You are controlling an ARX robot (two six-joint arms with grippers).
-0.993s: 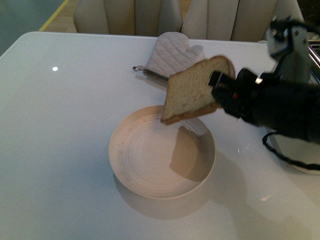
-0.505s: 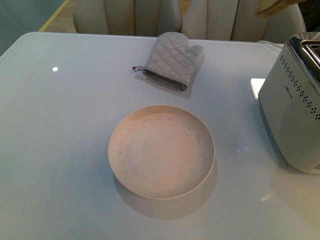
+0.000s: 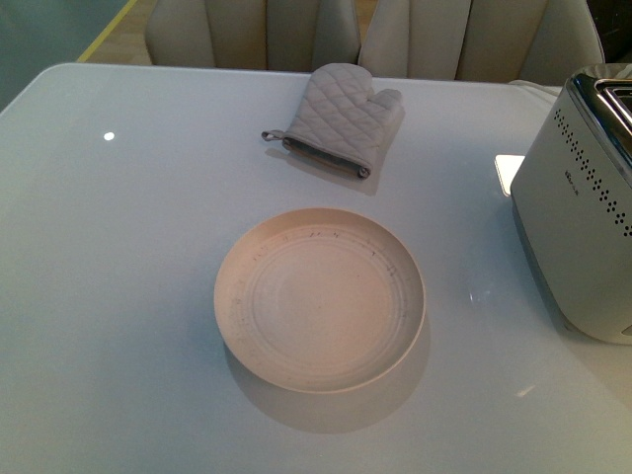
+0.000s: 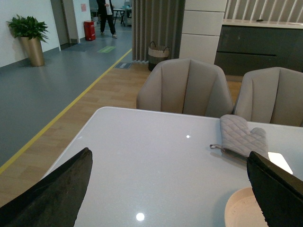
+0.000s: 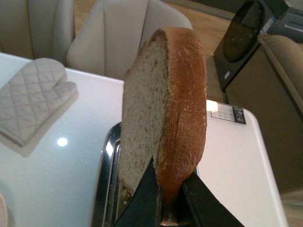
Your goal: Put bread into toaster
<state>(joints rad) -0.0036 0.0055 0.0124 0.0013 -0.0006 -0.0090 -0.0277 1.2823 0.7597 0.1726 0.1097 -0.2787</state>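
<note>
White glossy surface [image 3: 118, 296] fills the front view, with padded beige chairs [image 3: 252, 30] along its far edge. The left wrist view shows the room beyond: grey floor with a yellow line, wood flooring near the chairs, and a potted plant [image 4: 29, 38] against the far wall.

Toaster [image 3: 583, 227]: white-grey box with rows of small dark dots on its side and a chrome top. It stands at the right edge of the surface and is partly cut off by the frame.

Plate [image 3: 319, 298]: round, cream, near the middle of the surface, well apart from the toaster.

Oven mitt [image 3: 341, 117]: quilted grey, lying flat beyond the plate, near the far edge.

Bread [image 5: 161, 109]: one speckled tan slice with brown crust. It does not appear in the front view. The right wrist view shows it edge-on, clamped at one end and extending away from the camera, with the chrome top of the toaster directly behind it. Whether any part has entered a slot cannot be told.

Right gripper [image 5: 165, 198]: both black fingers are pressed against the two faces of the slice.

Left gripper [image 4: 169, 153]: the jaws are spread wide with nothing between them, above the near left part of the surface.
</note>
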